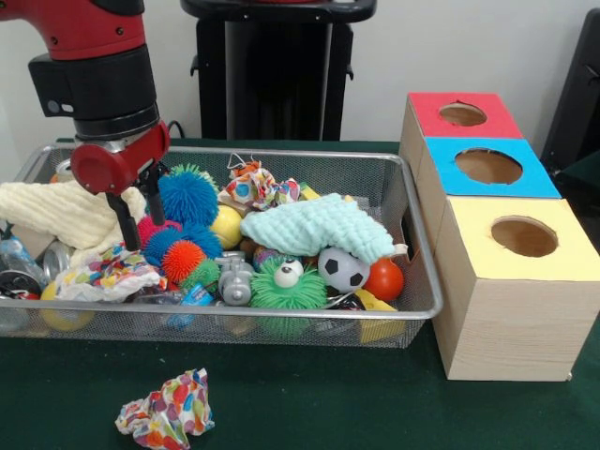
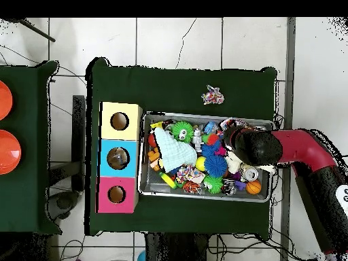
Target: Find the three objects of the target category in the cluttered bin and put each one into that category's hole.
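The wire mesh bin [image 1: 234,315] is full of clutter and also shows in the overhead view [image 2: 204,116]. My gripper [image 1: 145,234] hangs over the bin's left part, its two black fingers apart and empty, with the tips among a cream cloth and spiky balls. In the overhead view the arm's head [image 2: 253,147] hides it. A crushed clear bottle with blue markings [image 1: 15,265] lies at the bin's left end. A clear piece with a blue label [image 1: 193,298] lies at the front wall. The red-topped box's hole [image 1: 462,114] is to the right of the bin's right end and also shows from overhead [image 2: 116,194].
The blue-topped box [image 1: 539,173] and the yellow-topped box [image 1: 562,253] stand in a row beside the bin. A mint cloth [image 1: 314,225], a cream cloth [image 1: 56,211], spiky balls [image 1: 187,197] and a small football [image 1: 343,270] fill the bin. A crumpled colourful wad [image 1: 167,412] lies on the table outside.
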